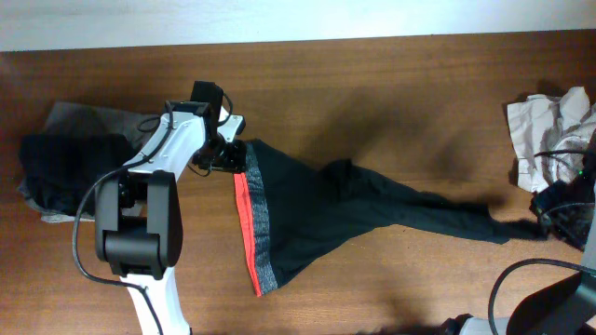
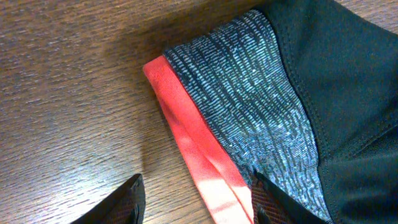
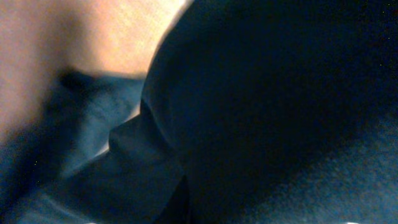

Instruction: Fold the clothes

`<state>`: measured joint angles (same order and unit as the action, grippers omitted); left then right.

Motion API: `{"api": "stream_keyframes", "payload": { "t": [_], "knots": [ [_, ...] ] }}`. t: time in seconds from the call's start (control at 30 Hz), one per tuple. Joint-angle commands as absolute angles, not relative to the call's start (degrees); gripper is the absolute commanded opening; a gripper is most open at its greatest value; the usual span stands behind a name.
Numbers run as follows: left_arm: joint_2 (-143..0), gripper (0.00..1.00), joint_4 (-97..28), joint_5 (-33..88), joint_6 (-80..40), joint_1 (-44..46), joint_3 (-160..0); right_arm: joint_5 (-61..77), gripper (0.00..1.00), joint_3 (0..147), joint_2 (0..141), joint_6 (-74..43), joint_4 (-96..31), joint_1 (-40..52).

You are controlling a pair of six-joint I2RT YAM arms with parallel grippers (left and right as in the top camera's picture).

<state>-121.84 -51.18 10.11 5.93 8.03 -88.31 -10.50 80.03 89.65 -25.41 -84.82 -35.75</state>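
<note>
— Leggings (image 1: 354, 200) are laid across the middle of the wooden surface (image 1: 391, 84), with the waistband (image 1: 261, 223) at 9 o'clock and 1 leg drawn out thin towards 3 o'clock.

— How is the cloth expected to handle?

— It is judged soft, light, stretchy and limp. No shape will be kept, and bunching is seen where the legs meet. The waistband, grey outside with a red-orange lining (image 1: 241, 209), is judged the firmest part. Hold is best taken at its corners, and at the cuff at the other end.

— What is being done by the left gripper?

— The left gripper (image 2: 199, 205) is set at the waistband's 12 o'clock corner with its jaws released. 1 finger (image 2: 134, 202) is placed over bare wood and the other over the grey band. Nothing is pinched yet.

— And the right gripper?

— It is clenched. Mostly dark cloth, blurred and close, is shown in its wrist view, so what is grasped cannot be told. Where the leg's end finishes, at 3 o'clock, is too dark to be made out.

— Are any containers in view?

— None is seen. 2 loose heaps are found on the surface: dark and grey garments (image 1: 65, 158) at 9 o'clock, and pale crumpled cloth (image 1: 545, 116) at 3 o'clock.
</note>
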Motion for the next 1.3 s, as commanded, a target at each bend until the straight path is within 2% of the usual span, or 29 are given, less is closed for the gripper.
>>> {"api": "stream_keyframes", "payload": {
  "t": [0.0,0.17,0.5,0.6,0.7,0.77,0.87,0.93,1.07,1.27],
  "knots": [
    [-122.45,0.55,-51.16,10.98,6.04,8.25,-89.10,-13.80,0.04,83.70,89.67,-25.65,-87.48,-35.64],
    [-122.45,0.54,-51.09,10.98,6.04,8.25,-89.10,-13.78,0.04,87.77,89.69,-25.39,-90.72,-35.62],
    [-122.45,0.54,-51.96,10.98,6.04,8.25,-90.21,-9.52,0.11,87.81,96.09,-28.18,-80.40,-35.57],
    [-122.45,0.54,-54.48,11.22,6.04,8.25,-92.40,-7.79,0.29,87.81,100.66,-28.18,-77.62,-35.57],
    [-122.45,0.54,-58.13,11.31,6.04,8.25,-95.18,-5.96,0.54,87.81,105.49,-28.14,-75.94,-35.57],
    [-122.45,0.55,-61.21,11.86,6.04,8.25,-97.25,-3.66,0.62,87.81,108.09,-27.49,-75.48,-35.57],
    [-122.43,0.54,-65.71,11.86,6.04,8.25,-100.27,3.97,0.62,87.81,109.84,-21.87,-74.52,-35.55],
    [-122.08,0.48,-68.66,12.03,6.07,8.25,-102.43,10.66,0.62,87.83,109.75,-17.12,-73.73,-35.55],
    [-118.65,0.47,-74.17,12.01,6.48,8.25,-107.33,20.75,0.62,87.83,108.55,-10.39,-73.67,-35.44],
    [-106.80,0.47,-76.36,7.99,5.23,8.27,-108.27,25.02,0.62,87.83,104.66,-4.43,-74.48,-33.61]
  ]
}}
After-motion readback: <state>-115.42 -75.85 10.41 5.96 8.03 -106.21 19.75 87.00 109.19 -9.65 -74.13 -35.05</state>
